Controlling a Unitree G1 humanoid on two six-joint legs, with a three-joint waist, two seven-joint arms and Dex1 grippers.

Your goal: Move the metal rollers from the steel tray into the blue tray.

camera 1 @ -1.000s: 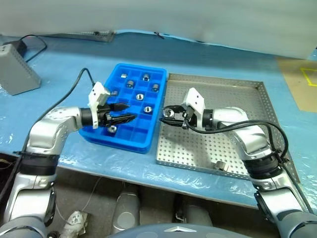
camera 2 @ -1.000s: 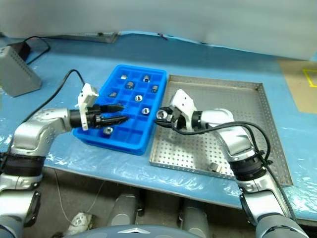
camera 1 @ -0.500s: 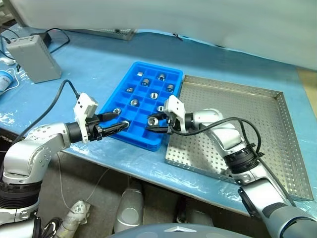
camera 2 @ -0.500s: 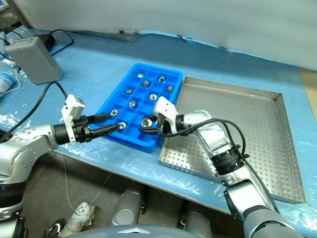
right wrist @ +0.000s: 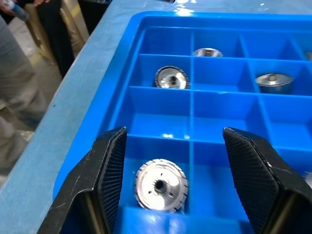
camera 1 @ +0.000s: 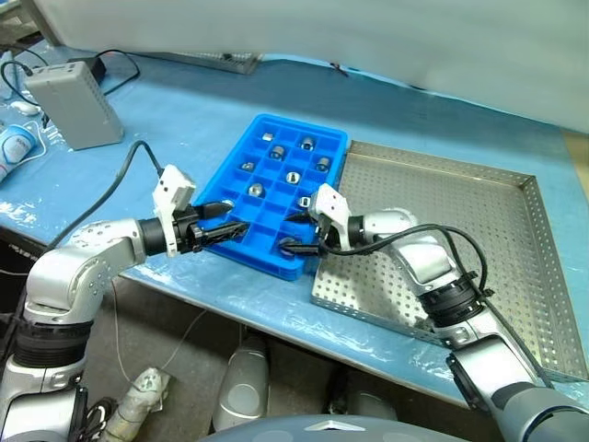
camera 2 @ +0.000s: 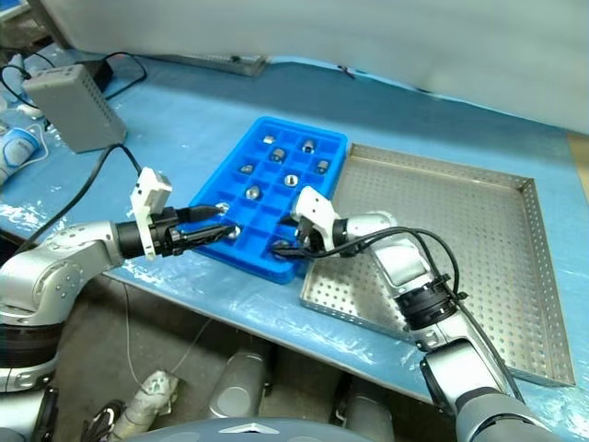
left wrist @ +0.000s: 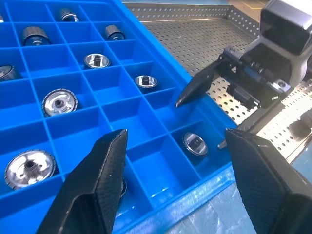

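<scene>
Right wrist view: right end effector [right wrist: 170, 146] has its fingers apart and empty, poised over a near corner compartment of the blue tray [right wrist: 122, 92]. One metal roller [right wrist: 161, 185] lies flat in that compartment, directly below and between the fingers. Beyond the fingertips, further rollers sit singly in other compartments. Left end effector [camera 1: 232, 221] also has its fingers apart, holding nothing, at the tray's near edge, opposite the right one; a roller [left wrist: 29, 168] rests in a compartment just beside its finger [left wrist: 92, 185]. Steel tray [camera 1: 479, 203] adjoins the blue tray behind the right end effector; one roller [left wrist: 298, 130], blurred, appears on its perforated floor. Both trays stand on the blue surface [camera 1: 184, 120].
</scene>
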